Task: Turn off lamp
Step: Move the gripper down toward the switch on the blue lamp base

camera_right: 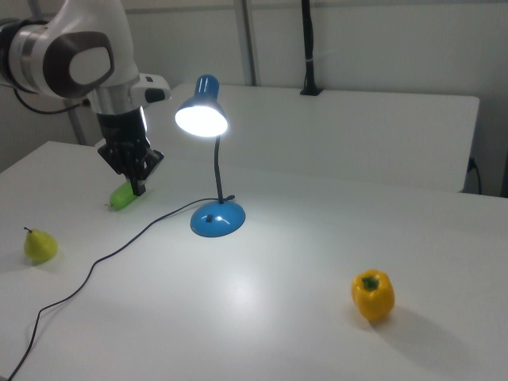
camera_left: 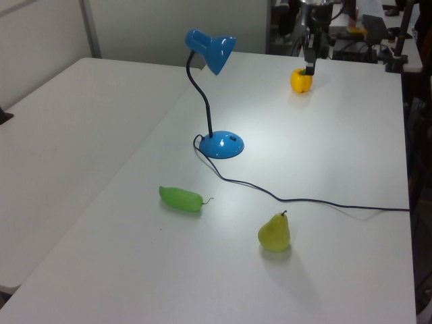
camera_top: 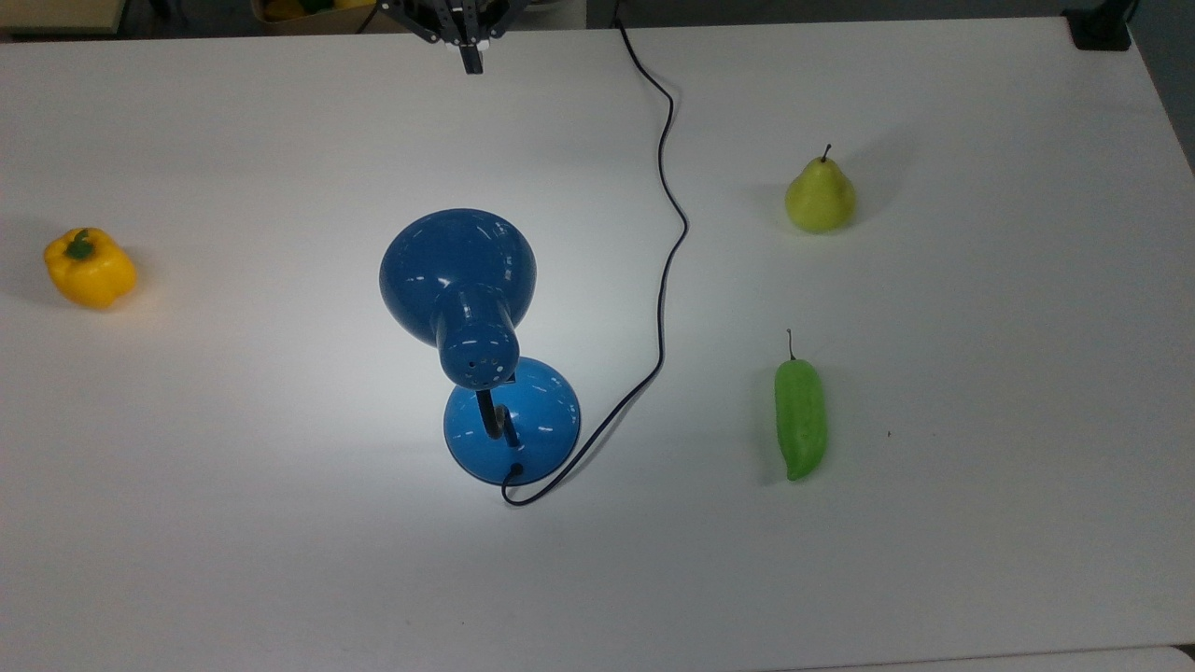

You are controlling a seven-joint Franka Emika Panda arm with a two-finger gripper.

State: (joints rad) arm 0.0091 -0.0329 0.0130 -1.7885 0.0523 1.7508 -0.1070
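White table (camera_top: 934, 579) under my arm carries lit blue lamp (camera_top: 512, 420) with black cord (camera_top: 665, 280), yellow bell pepper (camera_top: 90, 269), pear (camera_top: 820, 196), green chili pepper (camera_top: 800, 418), all well apart.

You are seeing the arm (camera_top: 455, 21) being cut off by the upper edge in the top view, so only the gripper (camera_top: 471, 63) and a little of the wrist are showing there, and the state of its fingers is not coming through. In the left view the gripper (camera_left: 310, 67) is covering the upper part of the yellow bell pepper (camera_left: 301, 82). In the right view the gripper (camera_right: 139, 187) is hiding part of the green pepper (camera_right: 121, 197), and the cord (camera_right: 48, 305) is running off the lower edge. The switch on the lamp (camera_top: 512, 420) is small but can be made out.
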